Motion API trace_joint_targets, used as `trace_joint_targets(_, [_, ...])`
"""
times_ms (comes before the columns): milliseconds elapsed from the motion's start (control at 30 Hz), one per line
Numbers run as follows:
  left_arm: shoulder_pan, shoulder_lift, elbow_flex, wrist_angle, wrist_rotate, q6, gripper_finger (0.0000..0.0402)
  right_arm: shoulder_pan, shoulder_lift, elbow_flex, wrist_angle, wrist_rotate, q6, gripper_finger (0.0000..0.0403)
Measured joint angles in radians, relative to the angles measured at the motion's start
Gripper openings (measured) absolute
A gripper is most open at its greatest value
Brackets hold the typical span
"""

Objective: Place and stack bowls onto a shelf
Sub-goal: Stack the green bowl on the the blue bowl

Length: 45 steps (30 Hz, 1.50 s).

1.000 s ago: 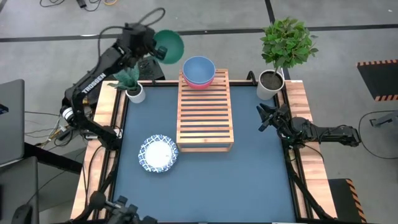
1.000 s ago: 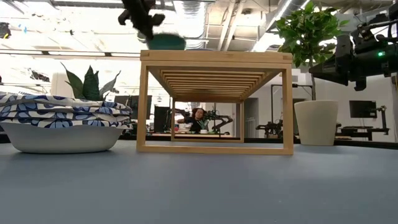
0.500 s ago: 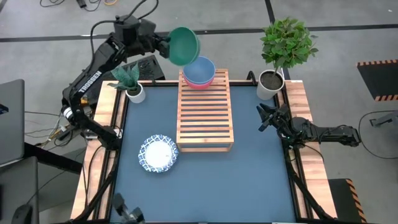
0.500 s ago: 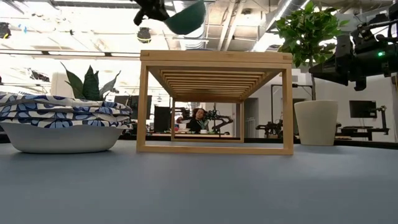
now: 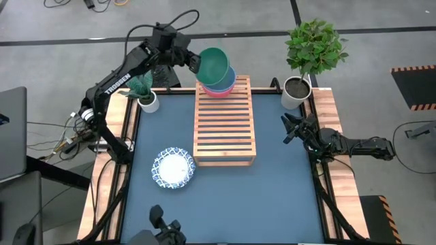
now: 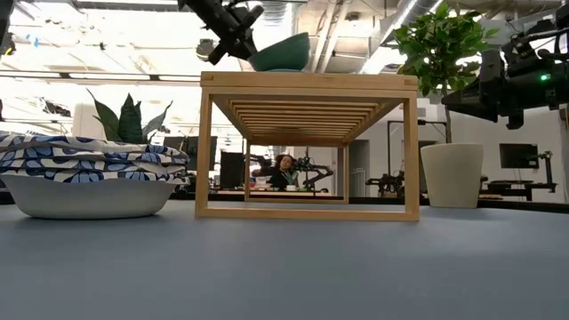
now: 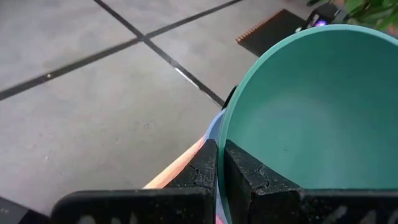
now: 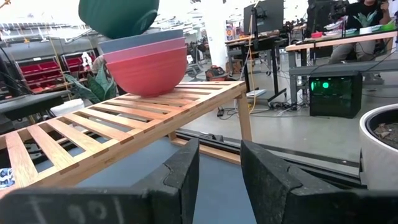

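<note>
Left gripper (image 5: 193, 62): clamped on teal-green bowl (image 5: 214, 66) rim, upper centre, tilted over blue bowl.
Right gripper (image 5: 289, 129): fingers apart, right edge.
Shelf (image 5: 225, 126): centre, on blue table (image 5: 286, 184).

Both arms are built of dark, nearly black segments joined by chunky rounded joints. The left arm (image 5: 112, 85) carries white block lettering along its long link, and a thin black cable loops out in an arc above its wrist; near its base a bundle of lighter wires and a small pale connector hang off the side. The right arm (image 5: 354, 145) is the same matte black, with boxy housings. In the low view a small green light glows on its housing. The left hand (image 7: 219, 167) has two black fingers (image 7: 202, 171) with a rough, pebbled inner texture. The right hand (image 8: 219, 163) has two thick, dark fingers (image 8: 183, 171) with smooth, rounded edges, mounted on a flat dark bar.
</note>
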Motion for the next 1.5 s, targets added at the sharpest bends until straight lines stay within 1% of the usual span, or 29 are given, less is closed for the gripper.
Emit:
trace_joint_targets(333, [0.0,-0.002,0.0,-0.031,-0.004,0.019,0.0,0.0,0.0,0.0,0.0,0.0,0.0,0.0143])
trace_joint_targets(500, [-0.005,-0.002,0.0,-0.008,-0.007,0.017,0.0,0.0,0.0,0.0,0.0,0.0,0.0,0.0143])
trace_joint_targets(733, [-0.01,-0.002,0.0,-0.017,-0.01,0.022,0.0,0.0,0.0,0.0,0.0,0.0,0.0,0.0143])
trace_joint_targets(1267, [-0.027,-0.001,0.0,-0.009,-0.027,0.072,0.0008,0.0,0.0,0.0,0.0,0.0,0.0,0.0143])
trace_joint_targets(1367, [-0.034,-0.001,0.0,0.009,-0.029,0.085,0.0016,0.0,0.0,0.0,0.0,0.0,0.0,0.0143])
trace_joint_targets(1500, [-0.04,-0.001,0.0,0.036,-0.028,0.086,0.0045,0.0,0.0,0.0,0.0,0.0,0.0,0.0143])
